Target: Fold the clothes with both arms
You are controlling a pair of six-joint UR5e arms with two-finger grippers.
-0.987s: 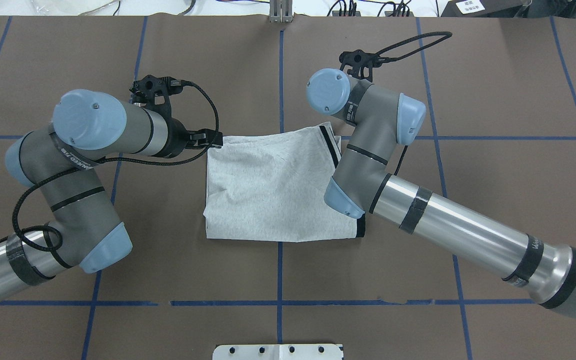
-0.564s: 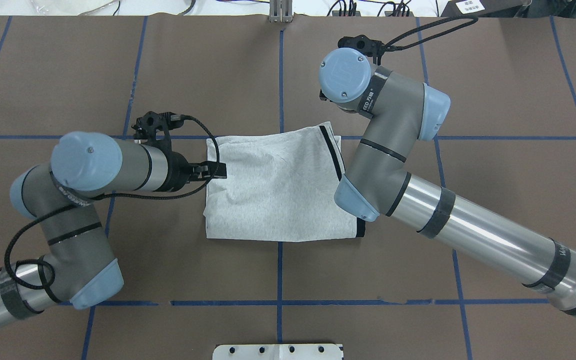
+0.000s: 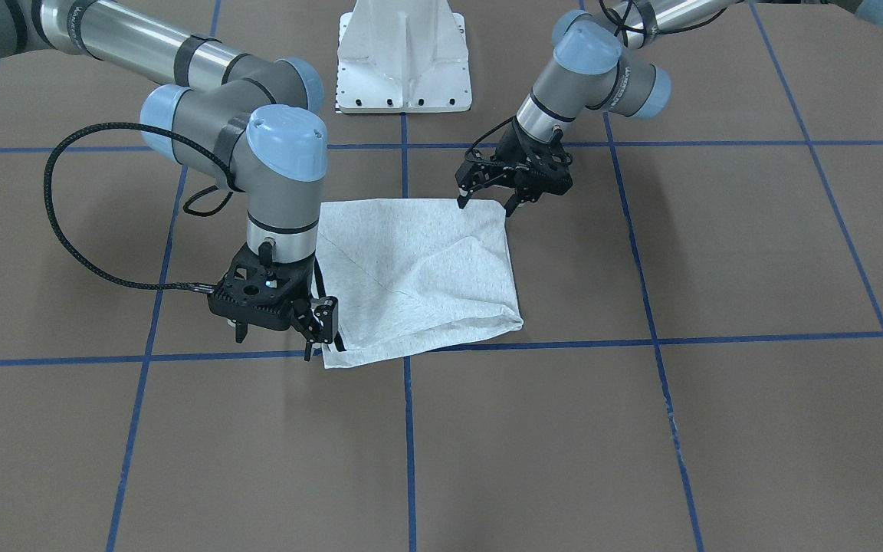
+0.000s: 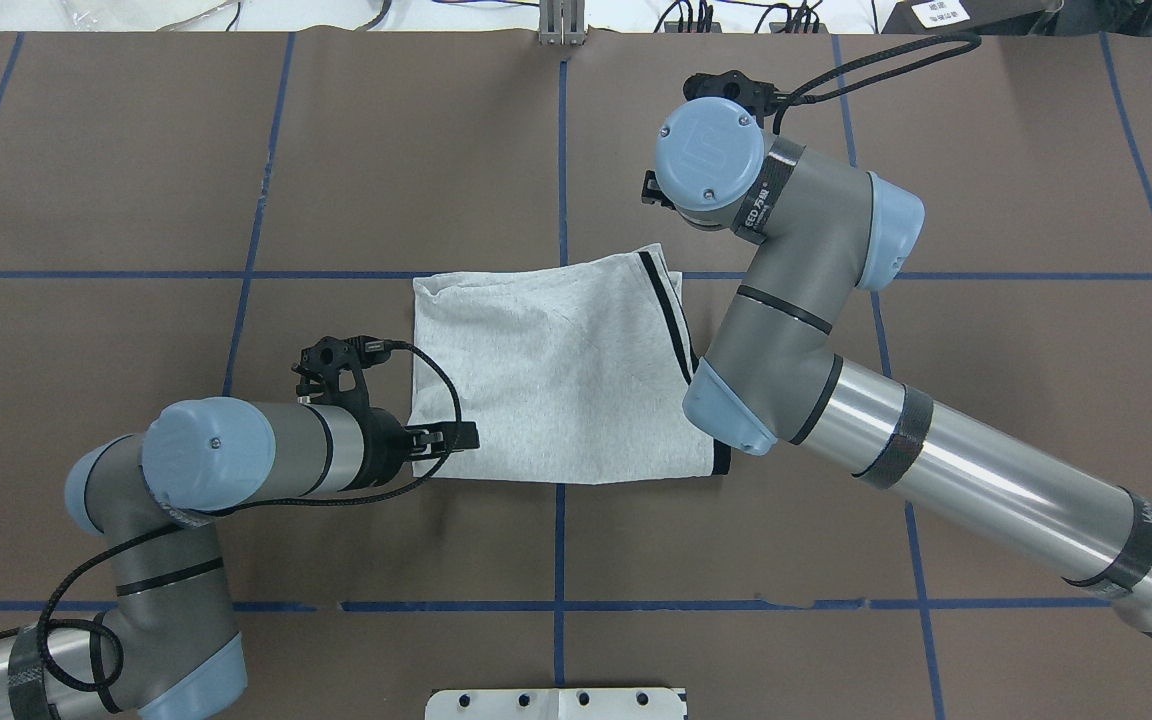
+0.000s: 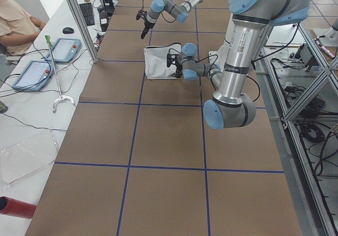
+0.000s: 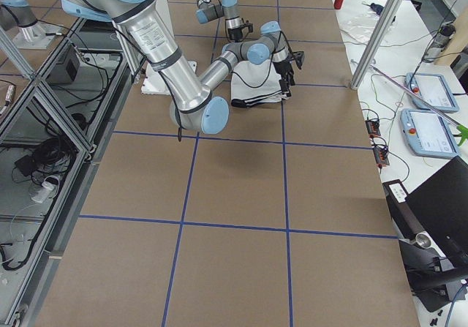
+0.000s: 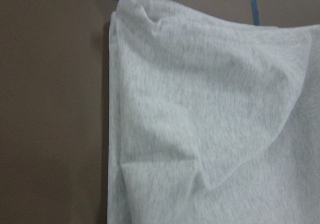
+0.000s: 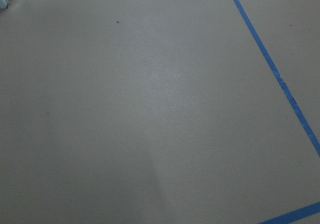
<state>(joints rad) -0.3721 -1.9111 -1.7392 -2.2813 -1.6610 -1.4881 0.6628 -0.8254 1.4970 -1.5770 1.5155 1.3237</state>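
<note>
The clothes are one grey T-shirt (image 4: 556,380), folded into a rough rectangle at the table's middle, with a black stripe along its right edge. My left gripper (image 4: 451,437) hovers open at the shirt's near left corner; in the front-facing view that left gripper (image 3: 487,205) has its fingers spread just above that corner. My right gripper (image 3: 277,341) stands open beside the shirt's far right corner, nothing between its fingers. The right wrist view holds only bare table. In the left wrist view the shirt (image 7: 210,124) fills most of the frame with soft wrinkles.
Blue tape lines (image 4: 558,540) cross the brown table cover. The white pedestal base (image 3: 403,54) stands at the robot's edge. A seated person (image 5: 16,25) and tablets (image 5: 63,48) are beyond the table's far side, and a red cylinder (image 5: 16,207) lies there too.
My left gripper has slid along the shirt's left edge from the far corner to the near corner. The right arm has risen a little, staying by the shirt's far right corner.
</note>
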